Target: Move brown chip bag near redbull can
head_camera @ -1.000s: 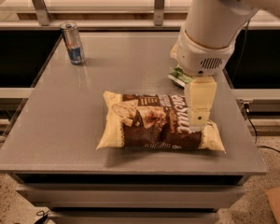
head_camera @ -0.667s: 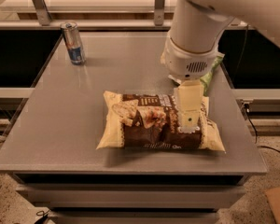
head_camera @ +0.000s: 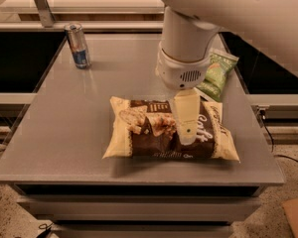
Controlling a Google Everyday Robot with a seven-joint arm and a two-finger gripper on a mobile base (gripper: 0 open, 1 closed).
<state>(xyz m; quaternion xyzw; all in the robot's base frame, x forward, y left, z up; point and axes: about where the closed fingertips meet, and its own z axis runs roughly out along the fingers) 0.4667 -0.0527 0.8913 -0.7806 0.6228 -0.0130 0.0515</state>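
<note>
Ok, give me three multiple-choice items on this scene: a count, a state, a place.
1. Bags on the table: A) one B) two C) three.
2. The redbull can is: A) lying down B) crushed C) upright.
3. The gripper is: A) over the brown chip bag B) over the redbull can C) off the table.
Key: 1 B, the brown one plus a green bag at far right; 2 C, it stands at the far left corner; 3 A, it hangs over the bag's dark middle.
</note>
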